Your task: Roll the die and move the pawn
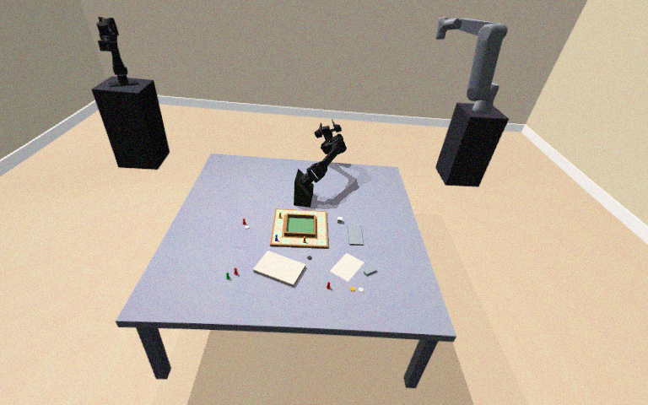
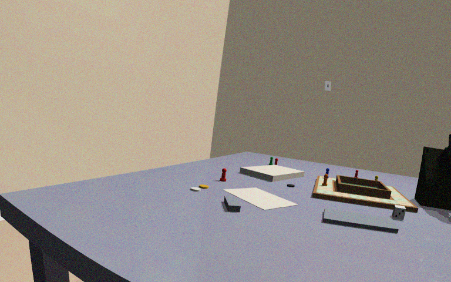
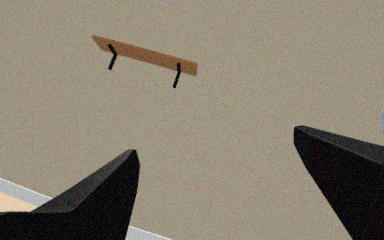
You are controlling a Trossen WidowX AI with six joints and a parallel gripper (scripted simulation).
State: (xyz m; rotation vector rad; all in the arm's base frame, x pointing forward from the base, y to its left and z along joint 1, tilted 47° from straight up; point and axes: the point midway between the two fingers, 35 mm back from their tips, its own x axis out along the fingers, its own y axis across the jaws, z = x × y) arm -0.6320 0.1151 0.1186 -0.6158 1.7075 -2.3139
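The white die (image 1: 339,219) (image 2: 399,212) lies on the table beside the board, outside the tray; its top pips cannot be read. The brown-walled tray (image 1: 300,235) (image 2: 362,190) has a green floor and sits in the middle of the board (image 1: 322,229) (image 2: 352,200). The orange pawn (image 1: 304,240) (image 2: 325,180) stands upright on the board's front side. A blue pawn (image 1: 276,237) (image 2: 327,171) and a yellow pawn (image 1: 279,215) (image 2: 376,178) also stand on the board. My gripper (image 1: 326,124) (image 3: 215,139) is open and empty, raised high behind the board, touching nothing.
A flat grey slab (image 1: 355,235) (image 2: 360,219) lies near the die. A thick pale block (image 1: 279,268) (image 2: 272,172), a paper sheet (image 1: 347,267) (image 2: 261,198), a small grey block (image 1: 369,272) (image 2: 231,204), loose red and green pawns and small discs lie around the board.
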